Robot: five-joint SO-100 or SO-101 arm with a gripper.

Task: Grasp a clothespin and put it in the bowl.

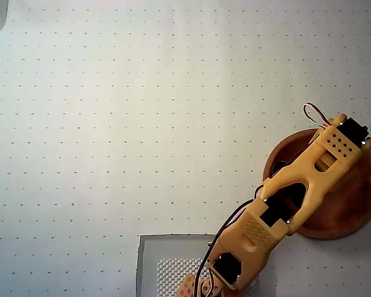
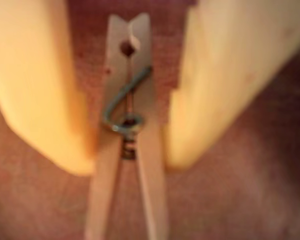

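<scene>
Clothespin (image 2: 127, 125) sitting pinched between the two yellow fingers (image 2: 40, 90) of the gripper (image 2: 127, 162) in the wrist view, one finger pressing on each flank near the metal spring. Pointing lengthwise along the gripper, notched end toward the top of that view, two slim prongs splaying toward the bottom edge. Showing light tan wood and a grey wire coil, slightly blurred. Filling the space behind and around the gripper in the same view: reddish-brown wood, matching the inside of the bowl (image 1: 352, 210); whether the clothespin is touching that wood cannot be told.

Reaching diagonally in the overhead view, yellow arm (image 1: 278, 210) stretching from the lower middle toward the right, its far end hanging over the bowl. Hiding the gripper itself beneath the wrist housing in that view, so neither the fingers nor the clothespin is showing from above. Lying directly under the gripper end of the arm, the bowl sitting close to the right edge of the overhead view, its lower right rim and part of its floor showing bare beside the arm. Trailing along the arm: black cable, plus a thin looped wire by the wrist. Resting behind the gripper, at the arm's base: grey square mat (image 1: 167, 260). Spreading all around: white surface (image 1: 142, 111) printed with a grid of small dots.
</scene>
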